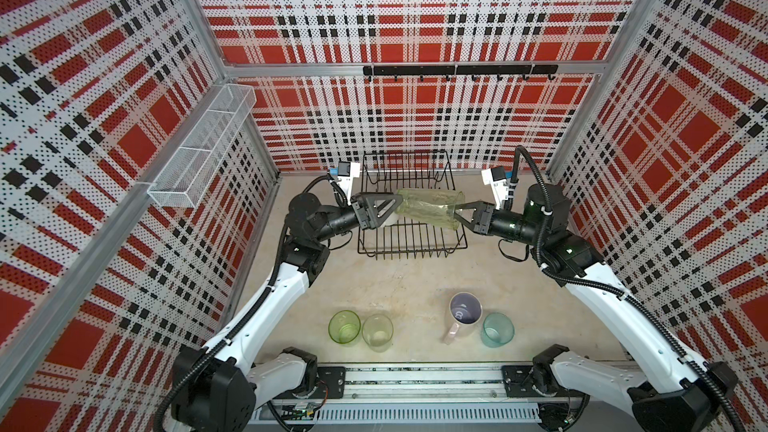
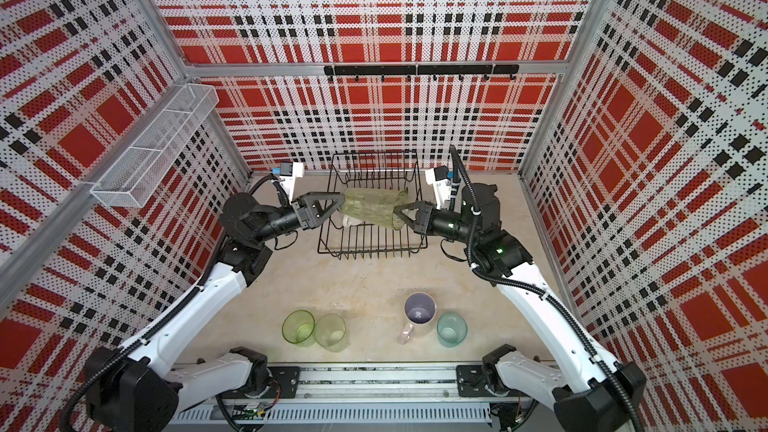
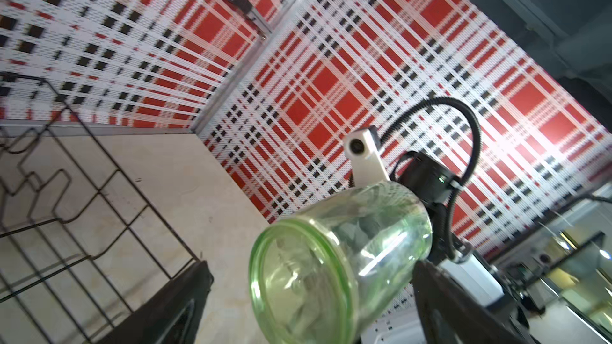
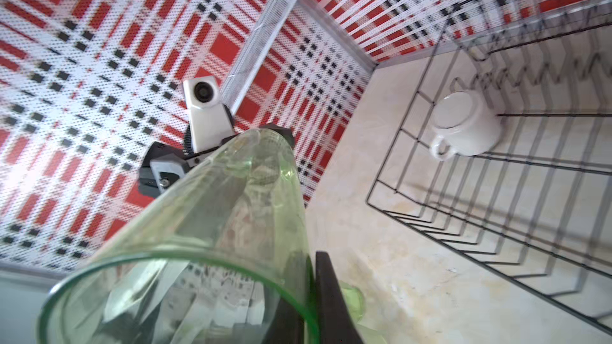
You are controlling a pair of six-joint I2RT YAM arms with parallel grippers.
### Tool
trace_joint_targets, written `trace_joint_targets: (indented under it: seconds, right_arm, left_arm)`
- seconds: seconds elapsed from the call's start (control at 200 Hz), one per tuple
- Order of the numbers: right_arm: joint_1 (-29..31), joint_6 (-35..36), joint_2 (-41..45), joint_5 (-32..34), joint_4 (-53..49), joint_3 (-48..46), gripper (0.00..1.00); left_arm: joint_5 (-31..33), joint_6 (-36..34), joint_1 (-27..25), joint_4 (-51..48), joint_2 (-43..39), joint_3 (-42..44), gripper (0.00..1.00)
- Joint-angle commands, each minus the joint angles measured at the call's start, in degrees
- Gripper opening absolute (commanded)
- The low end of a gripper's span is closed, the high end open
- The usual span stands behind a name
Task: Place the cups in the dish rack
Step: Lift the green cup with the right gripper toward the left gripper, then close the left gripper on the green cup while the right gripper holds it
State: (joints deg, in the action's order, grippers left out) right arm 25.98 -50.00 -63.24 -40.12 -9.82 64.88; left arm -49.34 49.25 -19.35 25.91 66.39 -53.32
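A green tumbler [image 1: 428, 207] [image 2: 374, 207] hangs on its side above the black wire dish rack [image 1: 411, 249] [image 2: 374, 251]. My right gripper [image 1: 457, 218] [image 4: 313, 279] is shut on the tumbler's rim [image 4: 215, 226], one finger inside and one outside. My left gripper [image 1: 397, 209] [image 3: 311, 292] is open, its fingers straddling the tumbler's base [image 3: 331, 269] with a gap on one side. A white mug [image 1: 388, 220] [image 4: 463, 127] lies upside down in the rack. On the table's near side stand a green tumbler [image 1: 344, 326], a pale frosted tumbler [image 1: 377, 332], a pink mug [image 1: 465, 309] and a teal tumbler [image 1: 498, 329].
A long white mesh basket [image 1: 199, 147] hangs on the left wall. A black hook rail [image 1: 457, 70] runs along the back wall. The rack sits close to the back wall between both arms.
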Motion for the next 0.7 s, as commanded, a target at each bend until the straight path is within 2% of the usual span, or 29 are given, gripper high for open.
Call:
trace_joint_targets:
  seconds: [0.0, 0.18, 0.391, 0.561, 0.697]
  right_arm:
    - [-0.11, -8.00, 0.48, -11.76, 13.89, 0.77, 0.00]
    - [-0.16, -11.06, -0.44, -14.13, 17.46, 0.59, 0.00]
    - [-0.10, -13.72, -2.28, -16.77, 20.41, 0.24, 0.00]
    - [0.10, -13.68, -3.11, -16.83, 20.37, -0.23, 0.00]
    - [0.48, -13.57, -3.86, -16.88, 20.55, -1.11, 0.00]
  left_arm:
    - [-4.05, -0.02, -1.24, 4.50, -0.16, -0.79, 0.98]
    - [-4.84, -0.50, -2.60, 5.30, 0.88, -1.96, 0.99]
    - [-7.78, 0.35, -5.57, 10.70, 1.00, -1.71, 0.99]
    - [-5.76, 0.48, -5.03, 11.48, 0.25, -0.92, 0.97]
    - [-4.36, 0.67, -4.74, 12.86, 0.14, -0.31, 0.91]
